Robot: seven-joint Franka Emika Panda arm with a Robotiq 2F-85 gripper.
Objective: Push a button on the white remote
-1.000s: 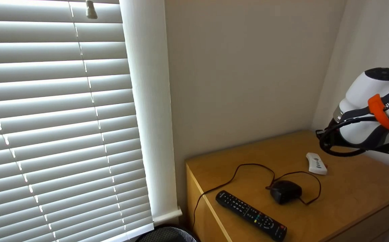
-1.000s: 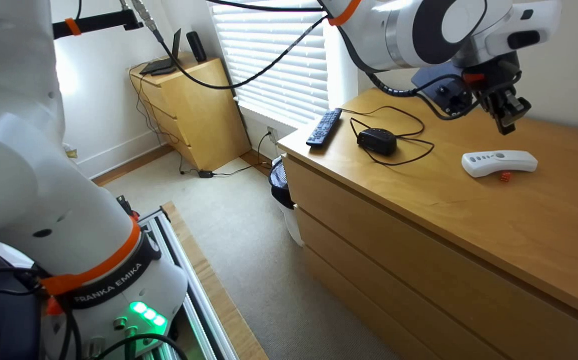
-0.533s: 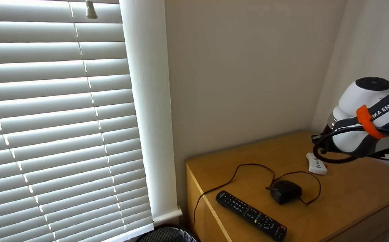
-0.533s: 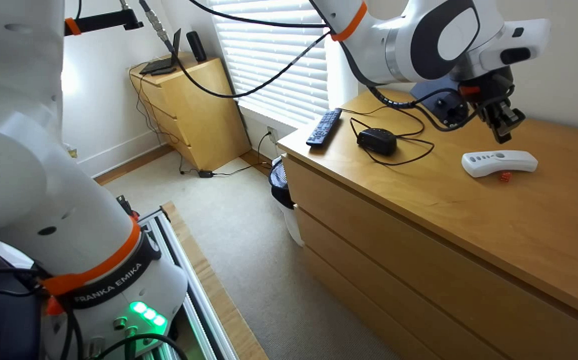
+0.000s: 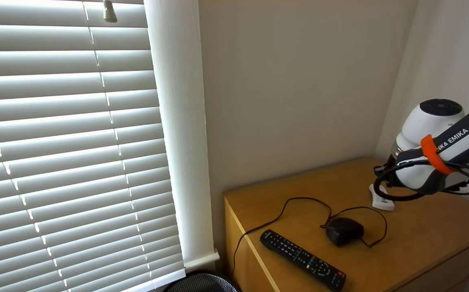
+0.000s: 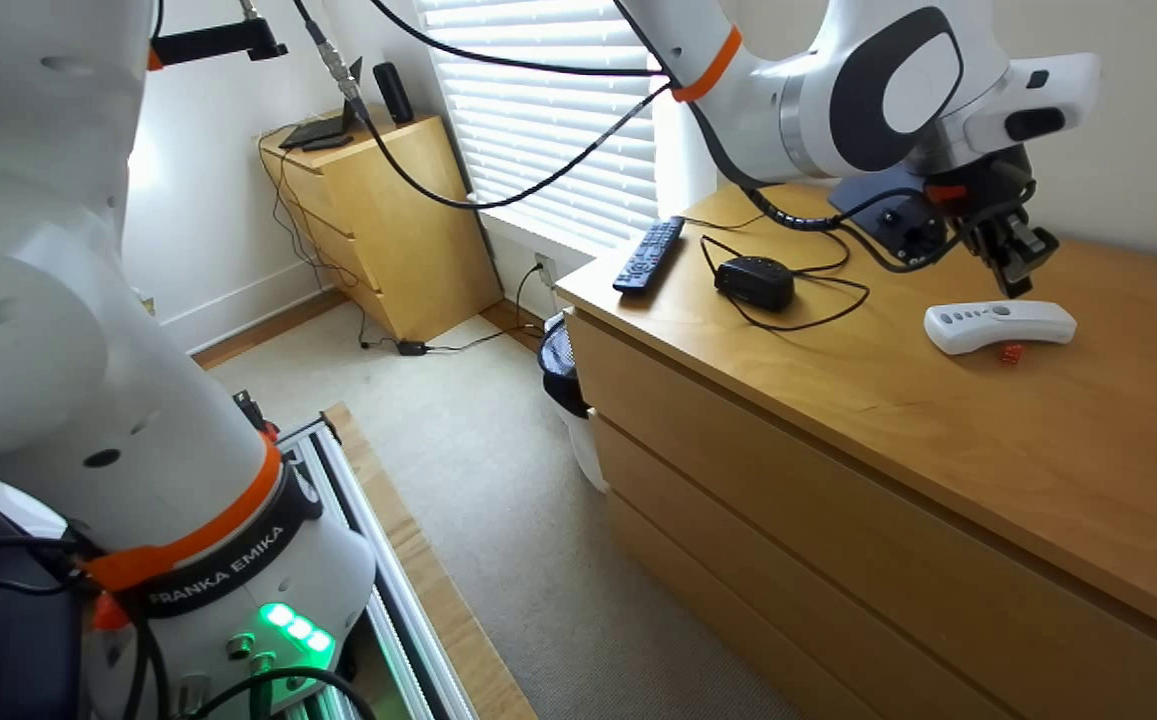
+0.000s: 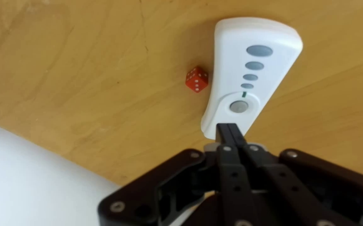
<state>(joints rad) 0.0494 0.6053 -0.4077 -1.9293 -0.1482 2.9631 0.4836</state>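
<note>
One second later, your clenched gripper (image 7: 227, 126) sits lower, closer to the white remote (image 7: 249, 71), itself unmoved, nearer the counter (image 6: 888, 390) back edge than its front.

"FRANKA EMIKA" stands on the robot's base (image 6: 228, 568), and "NKA EMIKA" on its arm (image 5: 458, 141).

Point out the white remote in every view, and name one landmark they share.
In an exterior view: white remote at lower right, partly behind a black cable.
In an exterior view: white remote at right, just above mid-height.
In the wrist view: white remote right of centre, mostly upper half.
Shared landmark: wooden dresser top.
</note>
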